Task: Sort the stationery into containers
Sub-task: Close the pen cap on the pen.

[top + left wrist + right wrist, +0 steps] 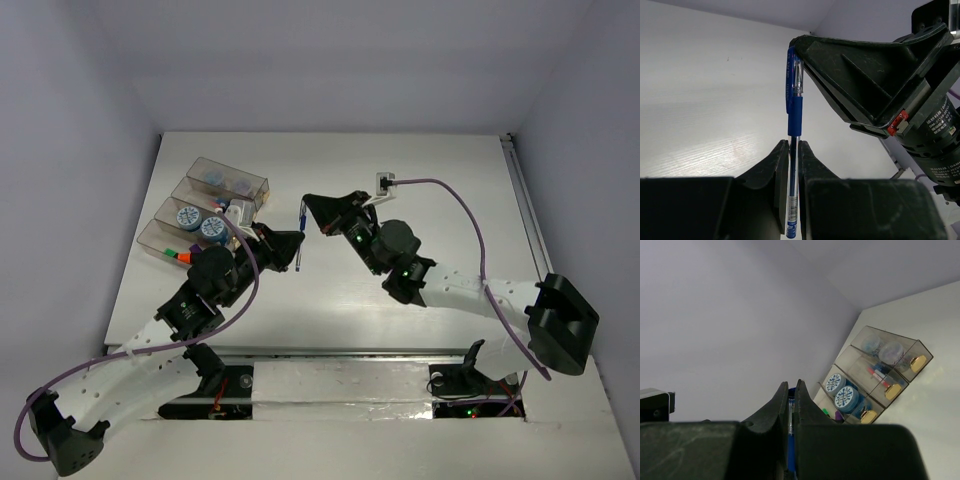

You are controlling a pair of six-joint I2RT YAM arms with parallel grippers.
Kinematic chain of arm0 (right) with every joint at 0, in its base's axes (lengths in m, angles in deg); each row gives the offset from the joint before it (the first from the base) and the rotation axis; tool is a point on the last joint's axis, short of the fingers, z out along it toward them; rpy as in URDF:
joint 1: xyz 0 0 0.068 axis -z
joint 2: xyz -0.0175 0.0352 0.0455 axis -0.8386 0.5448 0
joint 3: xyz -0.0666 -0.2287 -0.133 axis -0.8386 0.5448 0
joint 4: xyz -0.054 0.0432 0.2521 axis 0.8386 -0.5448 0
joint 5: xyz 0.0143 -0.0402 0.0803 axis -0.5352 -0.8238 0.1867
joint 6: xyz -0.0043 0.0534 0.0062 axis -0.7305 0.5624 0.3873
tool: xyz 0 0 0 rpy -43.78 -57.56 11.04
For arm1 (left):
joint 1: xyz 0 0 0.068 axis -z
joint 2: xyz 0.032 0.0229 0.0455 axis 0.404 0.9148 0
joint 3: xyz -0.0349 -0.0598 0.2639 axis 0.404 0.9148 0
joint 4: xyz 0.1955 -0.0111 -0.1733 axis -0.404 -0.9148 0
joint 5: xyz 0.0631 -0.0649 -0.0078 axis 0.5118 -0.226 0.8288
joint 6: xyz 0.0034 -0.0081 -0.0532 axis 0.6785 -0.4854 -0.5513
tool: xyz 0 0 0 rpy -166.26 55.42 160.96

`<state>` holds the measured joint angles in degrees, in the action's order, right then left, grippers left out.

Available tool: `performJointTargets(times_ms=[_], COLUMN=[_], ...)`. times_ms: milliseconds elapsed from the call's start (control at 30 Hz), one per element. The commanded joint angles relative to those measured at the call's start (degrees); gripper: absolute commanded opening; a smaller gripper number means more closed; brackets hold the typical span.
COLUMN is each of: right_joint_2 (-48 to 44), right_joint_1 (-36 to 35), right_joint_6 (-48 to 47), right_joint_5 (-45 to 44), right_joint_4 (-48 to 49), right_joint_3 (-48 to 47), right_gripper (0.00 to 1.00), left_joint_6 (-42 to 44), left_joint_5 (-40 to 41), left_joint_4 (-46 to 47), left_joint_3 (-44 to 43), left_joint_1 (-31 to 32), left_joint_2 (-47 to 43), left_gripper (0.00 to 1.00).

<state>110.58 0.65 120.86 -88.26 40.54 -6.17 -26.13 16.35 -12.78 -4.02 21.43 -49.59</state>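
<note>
Handover seems the step in hand: the blue pen (794,115) hangs, apparently just above the table (400,170), well apart from the smoky compartments (926,346). The left gripper (794,150) clamps its clear lower barrel and the right gripper (791,390) pinches its capped end. Light, stiff and smooth, it may pivot if held by a tip; mid-barrel looks surer.
</note>
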Motion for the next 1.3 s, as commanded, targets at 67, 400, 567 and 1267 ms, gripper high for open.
performJointTargets(times_ms=[67, 400, 567, 1267], right_joint_2=[-0.4, -0.2, 0.3, 1.0], right_joint_1=[-1.7, -4.0, -5.8, -6.3], right_joint_6=[-2.9, -6.8, -7.3, 0.0], right_joint_5=[-1.8, -3.5, -3.8, -0.7], right_joint_4=[4.3, 4.2, 4.7, -0.1], right_joint_3=[0.5, 0.7, 1.0, 1.6], right_gripper=[0.0, 0.0, 0.0, 0.0], left_joint_6=[-0.1, 1.1, 1.8, 4.1], left_joint_5=[2.0, 2.7, 3.4, 6.2], left_joint_4=[3.0, 1.9, 1.3, 0.6], left_joint_3=[-2.4, -4.6, -5.6, -9.1], left_joint_1=[-0.2, -0.2, -0.2, -0.2], left_joint_2=[-0.6, -0.8, -0.8, -1.8], left_gripper=[0.0, 0.0, 0.0, 0.0])
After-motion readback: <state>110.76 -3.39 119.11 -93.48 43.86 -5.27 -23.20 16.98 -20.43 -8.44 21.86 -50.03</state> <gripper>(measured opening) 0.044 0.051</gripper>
